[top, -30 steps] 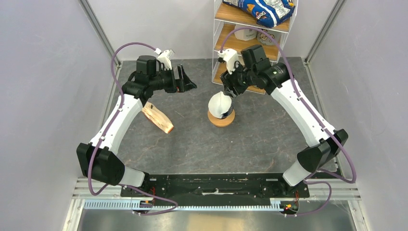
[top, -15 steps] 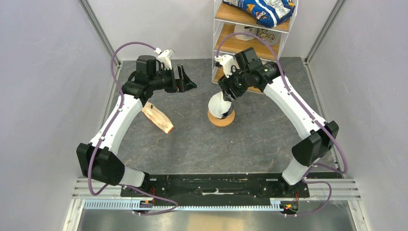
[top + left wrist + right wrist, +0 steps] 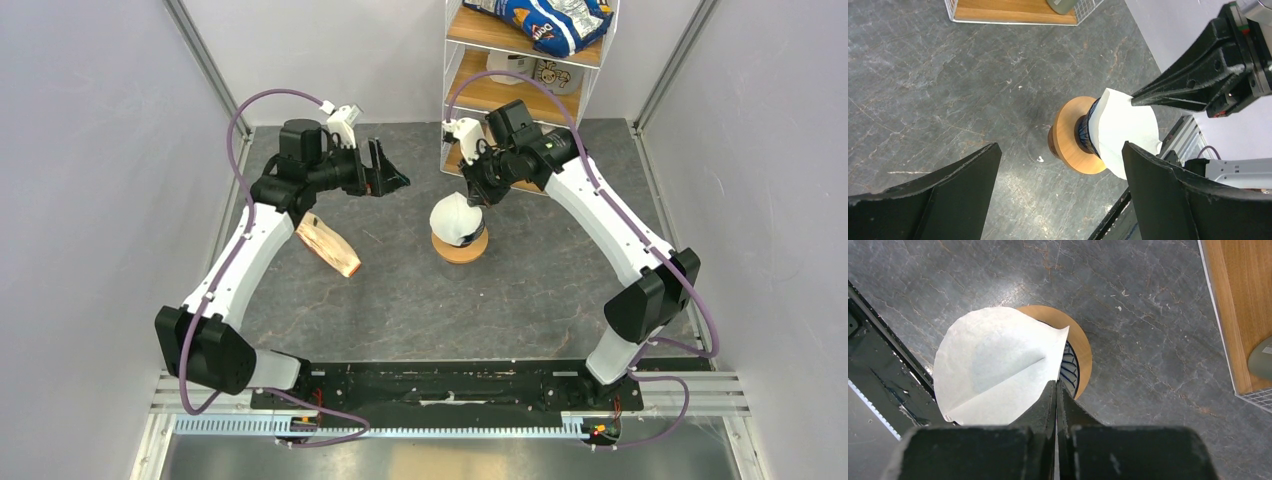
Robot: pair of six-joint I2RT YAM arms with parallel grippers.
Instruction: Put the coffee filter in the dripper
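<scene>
The white coffee filter (image 3: 455, 215) (image 3: 1128, 135) (image 3: 993, 360) sits opened in the dark blue ribbed dripper (image 3: 1087, 131) (image 3: 1069, 367), which stands on a flat orange-brown ring (image 3: 460, 252) (image 3: 1083, 347). My right gripper (image 3: 472, 195) (image 3: 1056, 382) hangs just behind the dripper, shut, with the filter's far rim running into the seam between its fingers. My left gripper (image 3: 395, 180) (image 3: 1058, 150) hovers open to the left of the dripper, nothing between its fingers. Most of the dripper is hidden by the filter.
A cream-and-tan wedge of stacked papers (image 3: 328, 245) lies on the table under my left arm. A wire-and-wood shelf (image 3: 520, 90) stands at the back, a blue snack bag (image 3: 545, 20) on top. Metal rails run along the table's near edge.
My right gripper has moved slightly left and down to the filter's rim and closed from partly open. The left gripper has opened a little wider and stayed in place.
</scene>
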